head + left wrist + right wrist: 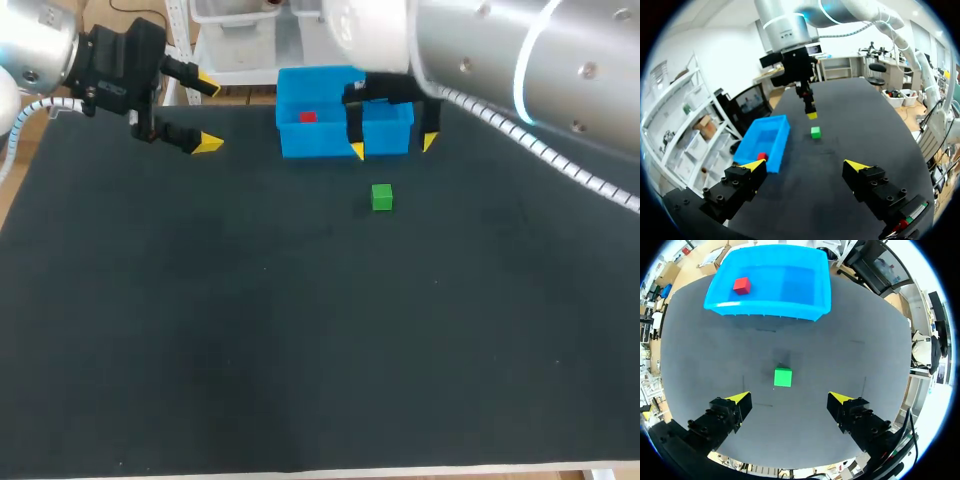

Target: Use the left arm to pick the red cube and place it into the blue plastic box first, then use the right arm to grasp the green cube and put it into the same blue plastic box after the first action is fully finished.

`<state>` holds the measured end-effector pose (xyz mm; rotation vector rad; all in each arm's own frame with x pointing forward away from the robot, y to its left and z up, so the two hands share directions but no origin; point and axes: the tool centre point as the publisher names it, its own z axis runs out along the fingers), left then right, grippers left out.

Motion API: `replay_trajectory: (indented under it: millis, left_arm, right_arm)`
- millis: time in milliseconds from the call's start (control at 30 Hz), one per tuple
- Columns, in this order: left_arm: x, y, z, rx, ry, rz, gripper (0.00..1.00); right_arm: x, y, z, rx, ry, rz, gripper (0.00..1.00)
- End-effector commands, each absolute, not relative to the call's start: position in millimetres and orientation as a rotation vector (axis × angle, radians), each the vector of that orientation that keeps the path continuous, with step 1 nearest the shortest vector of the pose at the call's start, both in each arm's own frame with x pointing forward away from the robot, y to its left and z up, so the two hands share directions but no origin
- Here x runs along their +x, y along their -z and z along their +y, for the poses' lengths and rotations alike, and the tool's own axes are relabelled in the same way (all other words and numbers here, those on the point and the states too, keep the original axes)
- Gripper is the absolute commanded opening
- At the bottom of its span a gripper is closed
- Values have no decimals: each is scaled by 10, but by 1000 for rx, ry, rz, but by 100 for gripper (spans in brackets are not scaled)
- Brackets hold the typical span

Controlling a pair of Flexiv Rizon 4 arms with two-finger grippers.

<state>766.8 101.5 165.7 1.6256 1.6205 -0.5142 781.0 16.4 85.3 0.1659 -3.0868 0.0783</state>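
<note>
Red cube in the blue plastic box, green cube outside.
The green cube sits on the dark surface, near the box. The left tool is released and empty, beside the box. The right tool is released too, with the green cube ahead of it, not touched.

1. The red cube is a plain bright red.
2. The plastic box is a solid bright blue, inside and out.
3. The green cube is a plain vivid green.
4. The table has a matte black top without pattern and a pale strip along its near edge.
5. The left gripper and the right gripper have black fingers with bright yellow tips.
6. The left arm is silver-grey.
7. The right arm is silver-grey with a glowing light-blue ring, and a ribbed white cable runs along it.
</note>
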Motion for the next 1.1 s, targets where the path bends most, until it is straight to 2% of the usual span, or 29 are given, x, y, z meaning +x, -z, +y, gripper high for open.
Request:
replay_trajectory:
  millis: [33, 1100]
  left_arm:
    - [7672, -1647, 1022, 1626, 515, 1614, 100]
    - [7672, -1647, 1022, 1626, 515, 1614, 100]
  right_arm:
    - [7789, -760, 213, 170, -93, -3094, 100]
    - [7783, -585, 252, 108, -168, -3165, 100]
